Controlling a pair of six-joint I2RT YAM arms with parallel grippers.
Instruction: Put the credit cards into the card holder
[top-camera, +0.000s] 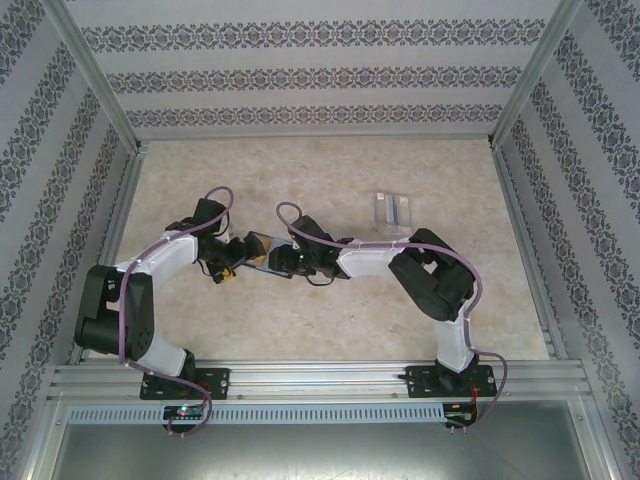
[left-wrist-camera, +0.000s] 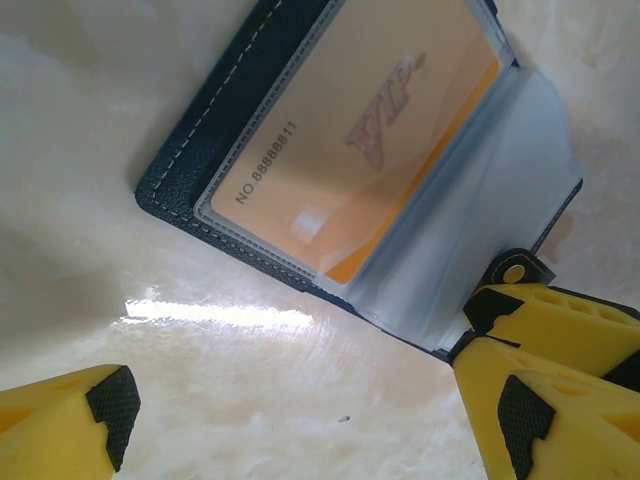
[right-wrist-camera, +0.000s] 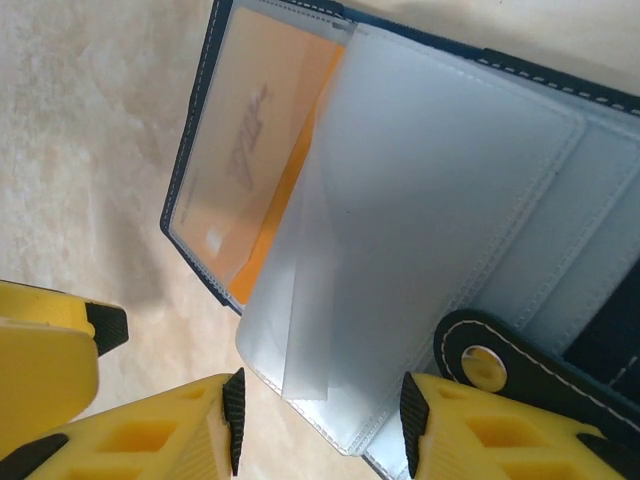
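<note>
Yellow fingers of the right hand sit closest, partly apart, astride the near edge of the card holder. Whether the pads touch its clear sleeves I cannot tell. The left hand is spread wide and holds nothing, just beside the snap tab. The card holder lies open on the desk between both hands, with the orange-yellow credit card tucked in a sleeve. A clear box stands well apart.

Looks like a robotics lab booth dressed up as a room. Boxed in by aluminium frame posts and damask-patterned wallpaper panels at 9, 12 and 3 o'clock. Floored with a marble-look desk. Fitted at 6 o'clock with a slotted metal rail carrying a cabled left arm and right arm.
</note>
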